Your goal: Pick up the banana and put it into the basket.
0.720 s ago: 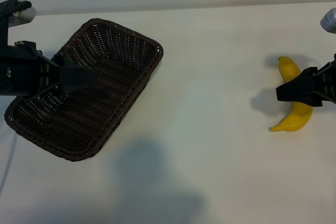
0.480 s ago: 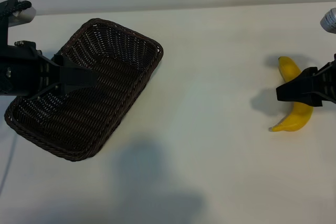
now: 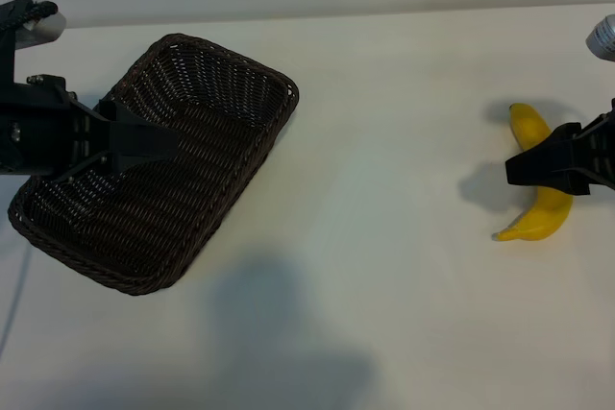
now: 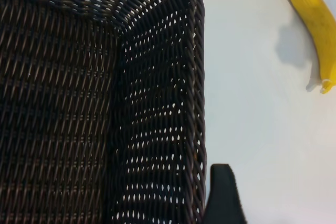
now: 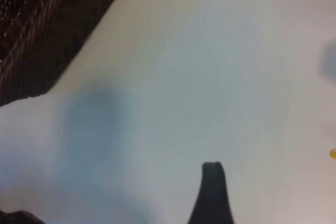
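Nothing has moved since earlier. My right end effector [image 3: 516, 171] hovers spread over the banana [image 3: 538, 189] on the tabletop [image 3: 384, 237]. My left end effector [image 3: 163, 144], also spread, sits above the basket [image 3: 231, 93].

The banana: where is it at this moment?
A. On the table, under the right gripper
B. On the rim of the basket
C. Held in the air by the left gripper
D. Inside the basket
A: the banana lies on the table, far from the basket, with the right gripper over its middle.
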Robot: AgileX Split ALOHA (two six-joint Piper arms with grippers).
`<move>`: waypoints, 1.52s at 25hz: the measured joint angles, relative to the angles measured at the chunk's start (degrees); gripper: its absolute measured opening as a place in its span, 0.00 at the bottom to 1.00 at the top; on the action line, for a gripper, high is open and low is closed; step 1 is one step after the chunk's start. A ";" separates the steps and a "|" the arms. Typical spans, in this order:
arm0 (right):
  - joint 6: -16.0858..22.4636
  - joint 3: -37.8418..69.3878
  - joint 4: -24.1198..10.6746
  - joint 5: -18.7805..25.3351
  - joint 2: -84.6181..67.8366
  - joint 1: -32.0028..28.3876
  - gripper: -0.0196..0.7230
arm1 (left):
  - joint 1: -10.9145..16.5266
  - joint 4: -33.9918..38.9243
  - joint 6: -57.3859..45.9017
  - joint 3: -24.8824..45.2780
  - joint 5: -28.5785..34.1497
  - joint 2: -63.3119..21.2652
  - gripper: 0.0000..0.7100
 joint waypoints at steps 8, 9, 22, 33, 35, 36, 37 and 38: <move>0.00 0.00 0.00 0.00 0.00 0.00 0.81 | 0.00 0.00 0.00 0.00 -0.80 0.00 0.76; 0.00 0.00 0.00 0.00 0.00 0.00 0.81 | 0.00 0.00 0.00 0.00 -1.20 0.00 0.76; 0.00 0.00 0.00 0.00 0.00 0.00 0.81 | 0.00 18.05 -27.78 0.00 0.95 -2.35 0.76; 0.00 0.00 0.00 0.00 0.00 0.00 0.81 | 0.00 32.42 -64.92 0.00 1.30 -2.46 0.76; 0.00 0.00 0.00 0.00 0.00 0.00 0.81 | 0.00 33.78 -70.53 0.00 1.71 -2.46 0.76; 0.00 0.00 0.00 0.00 0.00 0.00 0.81 | 0.00 34.17 -72.72 0.00 2.20 -2.46 0.76; 0.00 0.00 0.00 0.00 0.00 0.00 0.81 | 0.00 34.44 -75.46 0.00 2.89 -2.46 0.76; 0.00 0.00 0.00 0.00 0.00 0.00 0.81 | 0.00 34.56 -77.20 0.00 3.40 -2.46 0.76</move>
